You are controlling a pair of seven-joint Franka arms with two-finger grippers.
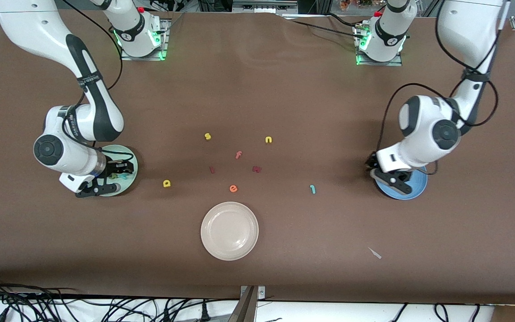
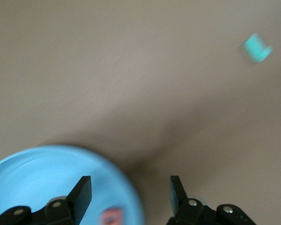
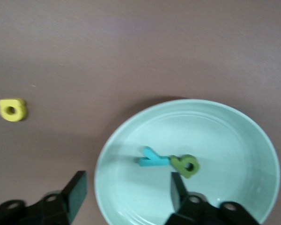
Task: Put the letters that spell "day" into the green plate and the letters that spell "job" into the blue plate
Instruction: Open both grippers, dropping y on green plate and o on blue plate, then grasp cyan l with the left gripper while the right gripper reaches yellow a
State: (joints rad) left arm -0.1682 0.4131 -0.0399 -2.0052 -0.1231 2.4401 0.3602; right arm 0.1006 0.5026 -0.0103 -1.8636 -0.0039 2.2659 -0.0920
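The right gripper [image 3: 126, 199] is hovering low over the green plate [image 3: 234, 136] at the right arm's end of the table, its fingers spread apart and holding nothing. In that plate a teal "y" [image 3: 152, 158] is lying flat, touching a dark green letter [image 3: 186, 165]. The yellow "a"-like letter [image 1: 166, 183] is sitting on the bare table, beside the green plate toward the table's middle. The left gripper [image 2: 131, 192] is hanging over the rim of the blue plate [image 2: 33, 173] at the left arm's end, its fingers also parted and empty, with a salmon-red letter [image 2: 112, 217] showing in the plate beneath it. The teal "j" [image 1: 313, 189] is resting on the table between the blue plate and the cream-white plate [image 1: 229, 230]. The yellow "s" [image 1: 208, 136], yellow "n" [image 1: 268, 140], salmon "f" [image 1: 238, 154] and orange "e" [image 1: 233, 188] are lying scattered near the table's middle.
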